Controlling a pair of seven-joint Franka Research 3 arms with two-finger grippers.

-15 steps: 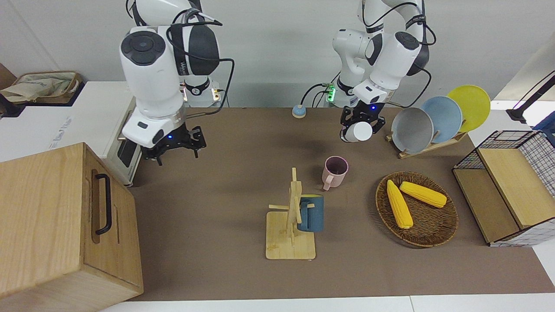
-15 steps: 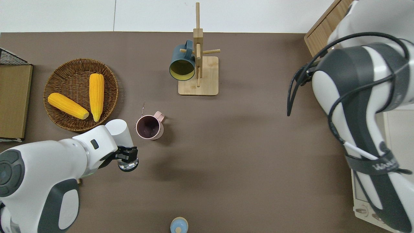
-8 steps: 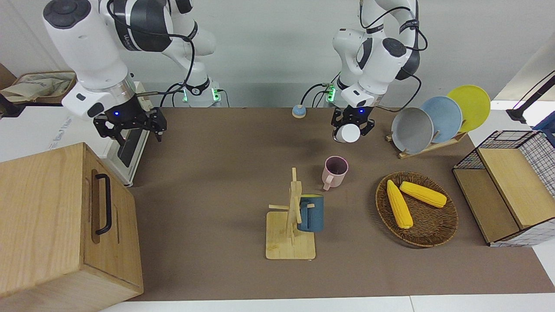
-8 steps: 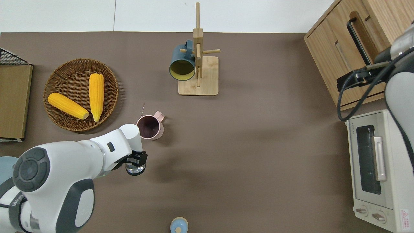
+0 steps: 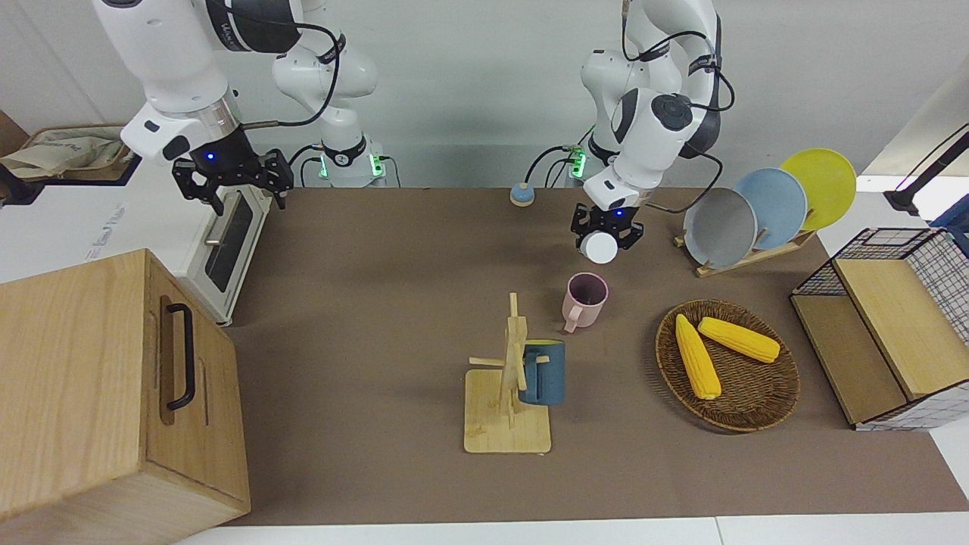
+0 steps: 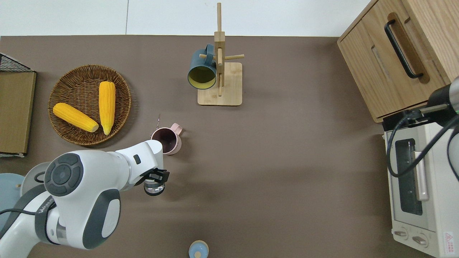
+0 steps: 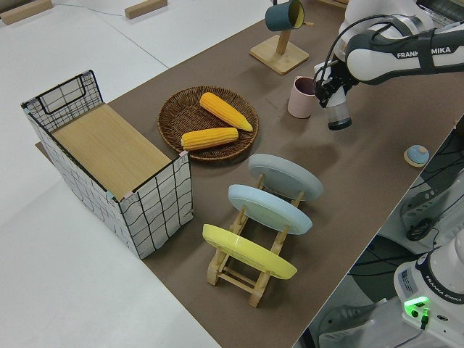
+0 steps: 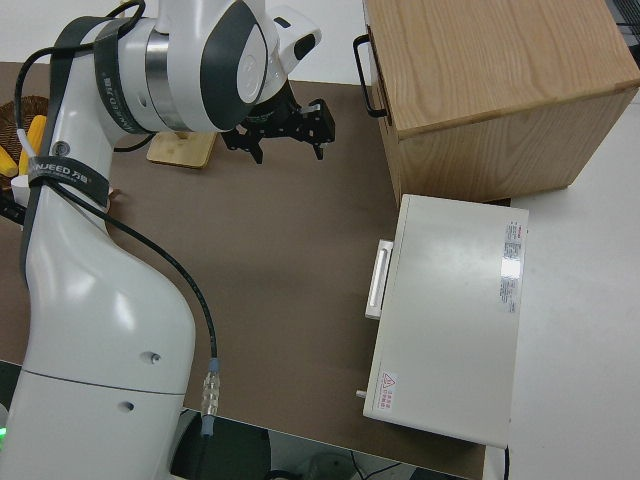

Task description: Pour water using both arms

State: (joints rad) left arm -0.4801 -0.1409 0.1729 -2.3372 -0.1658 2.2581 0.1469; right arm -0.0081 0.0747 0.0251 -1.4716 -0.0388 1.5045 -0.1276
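My left gripper [image 5: 603, 236] is shut on a white-and-clear bottle [image 5: 602, 247], held in the air over the bare table just on the robots' side of the pink mug [image 5: 584, 299]. From overhead, the left gripper [image 6: 156, 178] and bottle [image 6: 154, 187] sit close beside the pink mug [image 6: 166, 140], apart from it. The left side view shows the bottle [image 7: 338, 116] hanging below the fingers, next to the mug [image 7: 302, 96]. The mug stands upright with a dark inside. My right gripper [image 5: 231, 178] is open and holds nothing, raised over the toaster oven [image 5: 227, 238].
A mug tree carrying a blue mug [image 5: 541, 372] stands mid-table. A wicker basket [image 5: 749, 393] with two corn cobs, a plate rack [image 5: 757, 208] and a wire crate [image 5: 886, 325] fill the left arm's end. A wooden cabinet [image 5: 98, 393] is at the right arm's end.
The left gripper has lowered the bottle beside the pink mug. The right arm has swung up and back, from over the table to over the toaster oven.
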